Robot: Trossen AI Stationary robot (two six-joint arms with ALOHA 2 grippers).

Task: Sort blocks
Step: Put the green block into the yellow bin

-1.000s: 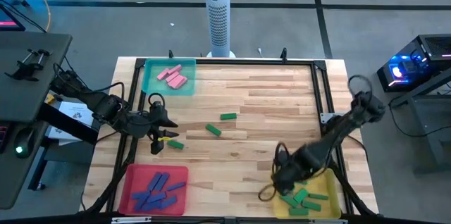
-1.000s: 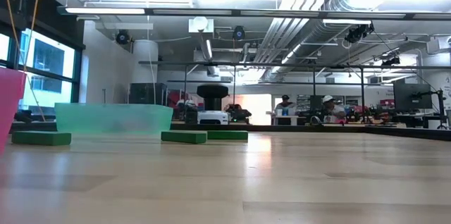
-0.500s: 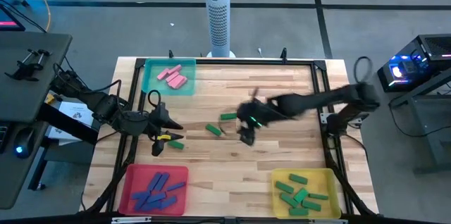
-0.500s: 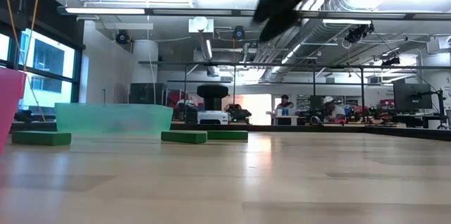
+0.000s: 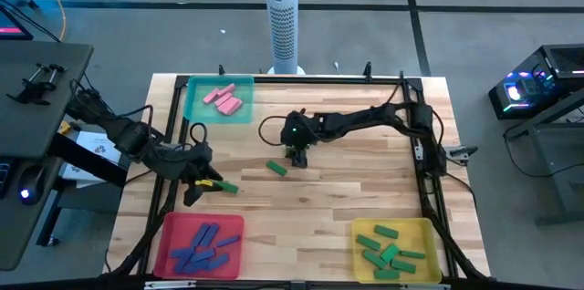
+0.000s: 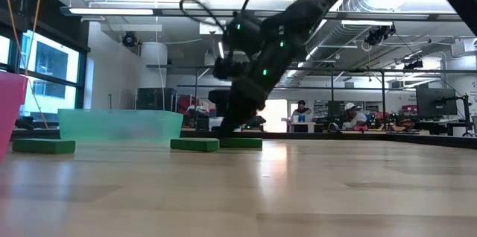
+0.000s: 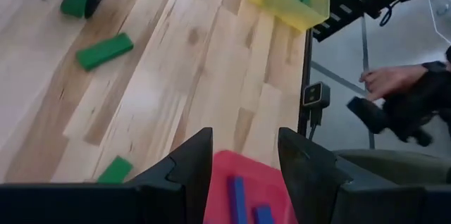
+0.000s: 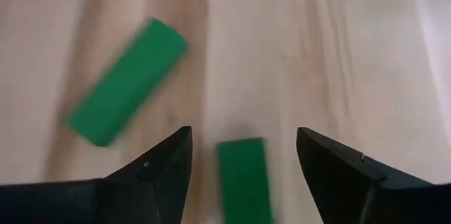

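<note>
The right gripper (image 5: 296,154) is hanging over the middle of the surface (image 5: 365,190) with its jaws released and wide, and a green block (image 8: 243,178) is lying between them, just under the tips; to do this step well it is probably best lowering straight down and squaring the jaws across the block's narrow sides before closing; a second green block (image 8: 127,91) is lying askew just beside the jaws, near enough to be nudged; a third green block (image 5: 227,186) is lying right by the left gripper (image 5: 193,191), whose jaws are part open and grasping nothing visible, above the red tray (image 5: 163,235) of blue blocks (image 5: 203,244); the yellow tray (image 5: 429,235), well away from the right jaws, is already holding green blocks, and the teal tray (image 5: 196,103) pink ones.
</note>
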